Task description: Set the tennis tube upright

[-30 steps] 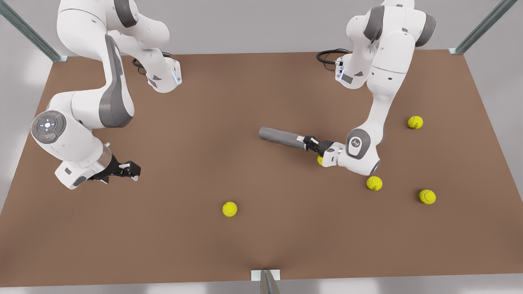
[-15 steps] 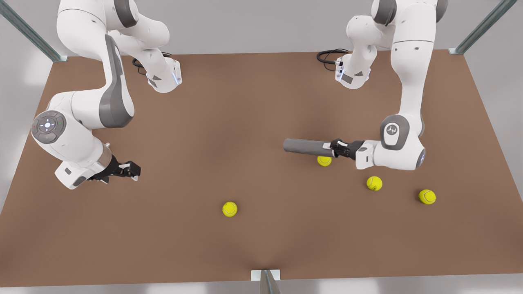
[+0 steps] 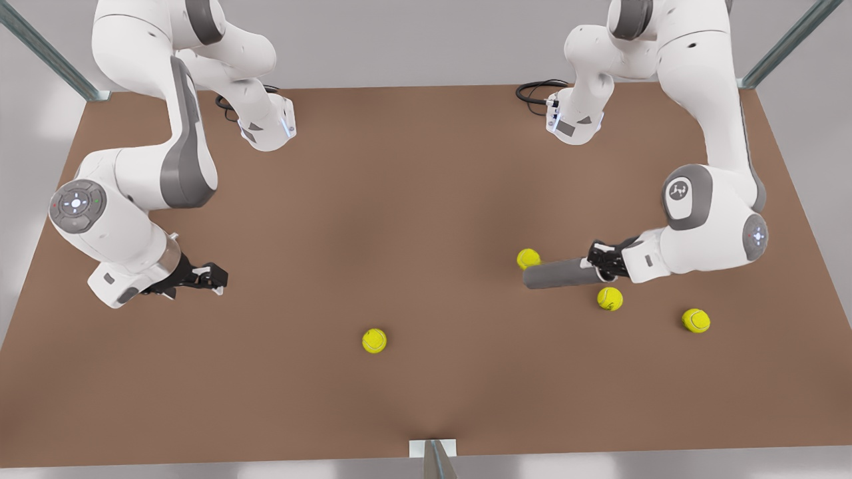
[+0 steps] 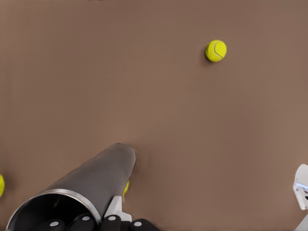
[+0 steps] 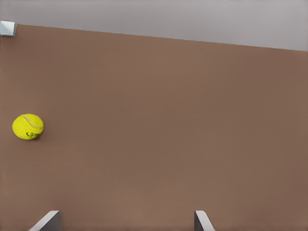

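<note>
The tennis tube (image 3: 559, 275) is a dark grey cylinder, lying roughly level with its far end toward the front view's left. My left gripper (image 3: 596, 266), on the front view's right, is shut on the tube's rim end. In the left wrist view the tennis tube (image 4: 96, 175) reaches away from the left gripper (image 4: 96, 222), its silvery rim and open mouth close to the camera. My right gripper (image 3: 216, 276) waits low over the table at the front view's left. It is open, and its fingertips (image 5: 48, 220) stand wide apart with nothing between them.
Yellow-green tennis balls lie on the brown table (image 3: 399, 199): one (image 3: 528, 258) just behind the tube, one (image 3: 610, 299) just in front of the left gripper, one (image 3: 695, 320) further right, one (image 3: 374, 340) near the middle front. A ball (image 5: 28, 126) lies ahead of the right gripper.
The left gripper has carried the tube toward the front view's right and nearer the front edge, swinging its free end round. The right arm has barely moved.
</note>
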Robot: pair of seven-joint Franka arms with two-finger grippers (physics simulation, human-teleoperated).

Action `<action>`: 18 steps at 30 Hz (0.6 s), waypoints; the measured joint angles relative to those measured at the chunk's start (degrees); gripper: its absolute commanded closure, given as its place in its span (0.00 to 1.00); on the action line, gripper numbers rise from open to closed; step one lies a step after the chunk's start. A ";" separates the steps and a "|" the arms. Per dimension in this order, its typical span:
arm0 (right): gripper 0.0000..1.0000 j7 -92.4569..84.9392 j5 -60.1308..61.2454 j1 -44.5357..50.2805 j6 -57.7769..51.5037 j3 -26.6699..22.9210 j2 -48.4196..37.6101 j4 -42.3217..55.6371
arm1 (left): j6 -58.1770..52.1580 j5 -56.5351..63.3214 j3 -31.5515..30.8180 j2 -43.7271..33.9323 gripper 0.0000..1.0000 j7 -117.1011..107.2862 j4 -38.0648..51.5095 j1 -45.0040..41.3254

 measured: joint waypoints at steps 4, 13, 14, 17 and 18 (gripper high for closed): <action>0.00 0.00 0.00 -0.04 0.08 0.00 -0.03 0.09 | 3.40 6.26 0.01 -0.26 0.79 -3.44 -0.03 -0.06; 0.00 0.00 0.00 -0.08 0.08 0.00 -0.02 0.09 | 7.88 14.77 -0.79 1.86 0.79 -13.80 -0.26 -2.01; 0.00 0.00 0.00 -0.16 0.07 0.00 -0.03 0.09 | 8.22 15.31 -0.79 2.19 0.79 -14.70 -0.26 -2.08; 0.00 0.00 0.00 0.02 0.00 0.00 0.05 0.09 | 9.11 16.77 -0.79 3.41 0.79 -16.71 -0.34 -2.48; 0.00 0.00 0.00 -0.04 0.03 0.00 0.00 0.09 | 9.20 17.32 -0.79 3.67 0.79 -16.76 -0.35 -2.47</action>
